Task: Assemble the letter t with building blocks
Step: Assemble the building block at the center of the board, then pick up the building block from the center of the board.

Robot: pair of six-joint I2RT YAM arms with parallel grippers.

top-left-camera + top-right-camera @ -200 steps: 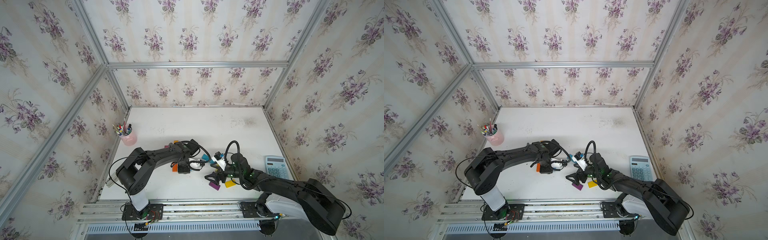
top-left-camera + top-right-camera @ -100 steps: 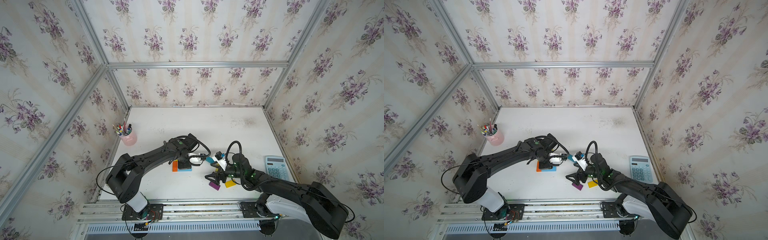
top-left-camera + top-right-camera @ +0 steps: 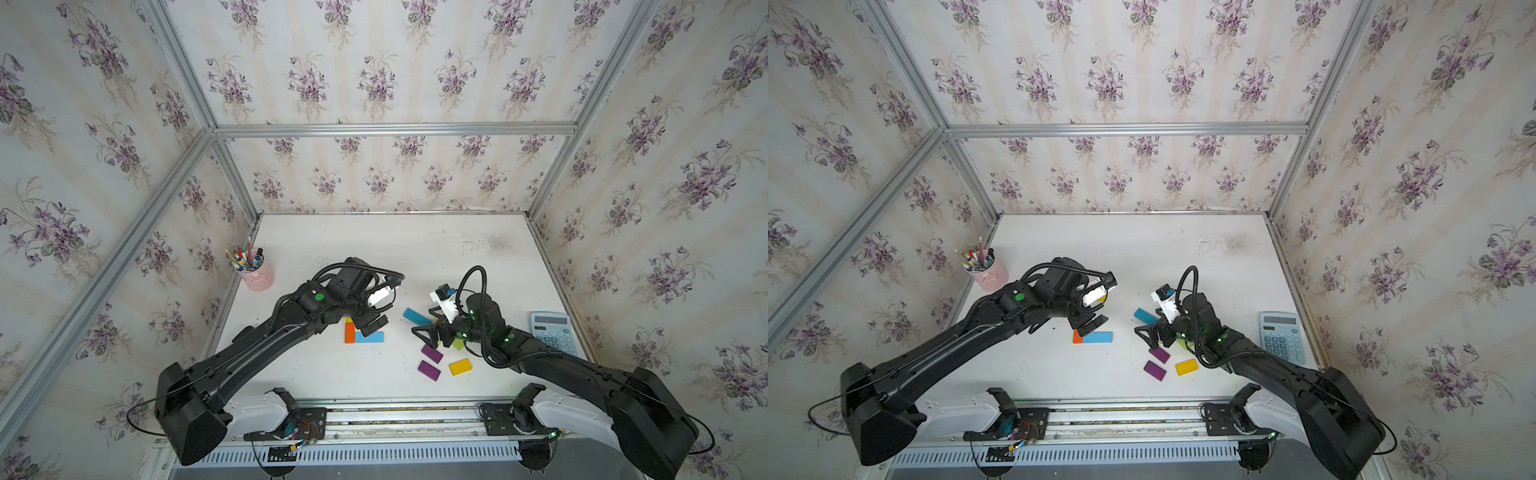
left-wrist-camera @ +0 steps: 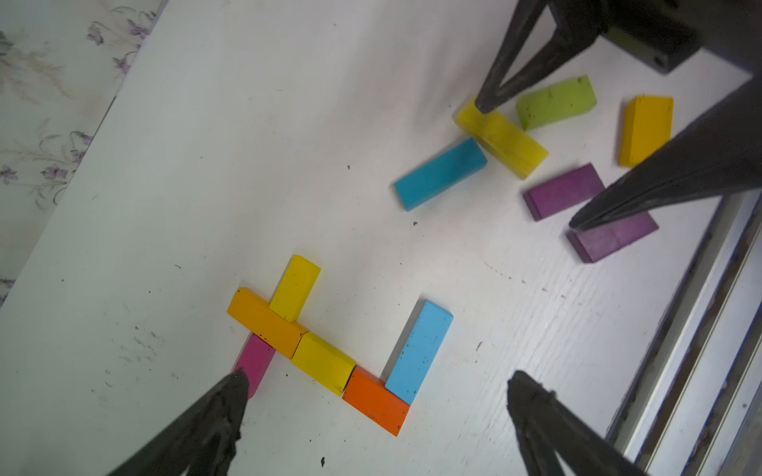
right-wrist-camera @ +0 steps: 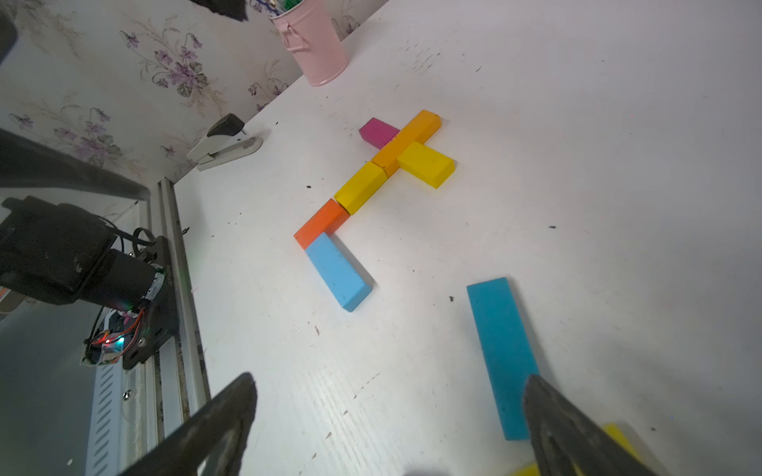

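Bright, even, diffuse light fills both top views. The white tabletop (image 3: 374, 249) shows no hard glare, and it is dimmer along the metal base rail (image 3: 395, 415) at 6 o'clock. My black arms cast only faint, soft-edged shadows. Wide-angle stretch splays the floral wallpaper walls (image 3: 104, 166) towards the frame edges. In my wrist views the small flat coloured building blocks (image 4: 323, 362) are sharp, each with a short soft shadow. My left pincer (image 4: 378, 377) and right pincer (image 5: 389, 380) are dark, blurred silhouettes.
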